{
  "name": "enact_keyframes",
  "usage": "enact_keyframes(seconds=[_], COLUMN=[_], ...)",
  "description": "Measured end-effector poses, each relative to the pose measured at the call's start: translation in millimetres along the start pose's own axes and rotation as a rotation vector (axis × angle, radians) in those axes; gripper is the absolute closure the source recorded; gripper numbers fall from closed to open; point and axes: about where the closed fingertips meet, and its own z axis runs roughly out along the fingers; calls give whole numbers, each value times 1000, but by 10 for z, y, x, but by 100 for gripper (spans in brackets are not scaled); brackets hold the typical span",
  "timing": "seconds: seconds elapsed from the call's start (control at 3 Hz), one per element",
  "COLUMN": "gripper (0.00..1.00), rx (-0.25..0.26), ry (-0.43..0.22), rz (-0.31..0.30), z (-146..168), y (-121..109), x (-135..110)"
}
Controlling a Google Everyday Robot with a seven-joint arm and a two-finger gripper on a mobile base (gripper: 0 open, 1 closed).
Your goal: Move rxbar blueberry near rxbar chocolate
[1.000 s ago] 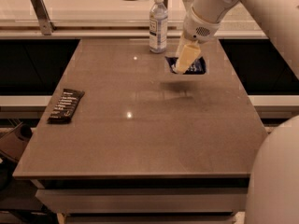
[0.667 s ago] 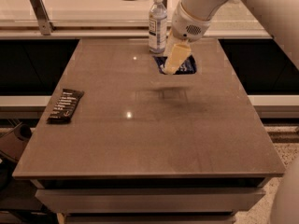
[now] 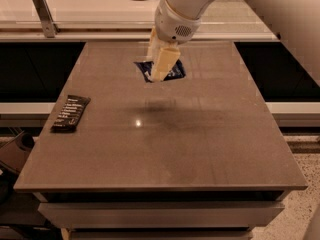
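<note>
We see the gripper (image 3: 158, 76) pinching the rxbar blueberry (image 3: 174, 73) above the table (image 3: 200, 149). The rxbar chocolate (image 3: 71, 113) lies well apart, by the left edge.

Gripper (image 3: 159, 77) hangs over the table (image 3: 210, 149), well right of and behind the rxbar chocolate (image 3: 71, 113). It is clamped on the rxbar blueberry (image 3: 176, 73), with the arm (image 3: 185, 4) filling the air behind it. Tabletop between gripper and rxbar chocolate is bare, as is everything right of and in front of rxbar chocolate. Uprights are a bottle at the back of the table, hidden by the arm, and a metal post (image 3: 43, 14) on the counter behind rxbar chocolate, off the table.
</note>
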Motion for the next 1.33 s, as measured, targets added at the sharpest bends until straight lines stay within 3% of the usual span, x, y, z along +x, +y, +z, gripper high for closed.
enact_keyframes(seconds=[0.67, 1.33], gripper=[100, 100], rx=[-57, -63], ry=[-136, -137], rz=[-257, -282], z=[232, 280], y=[60, 58], x=[-536, -611])
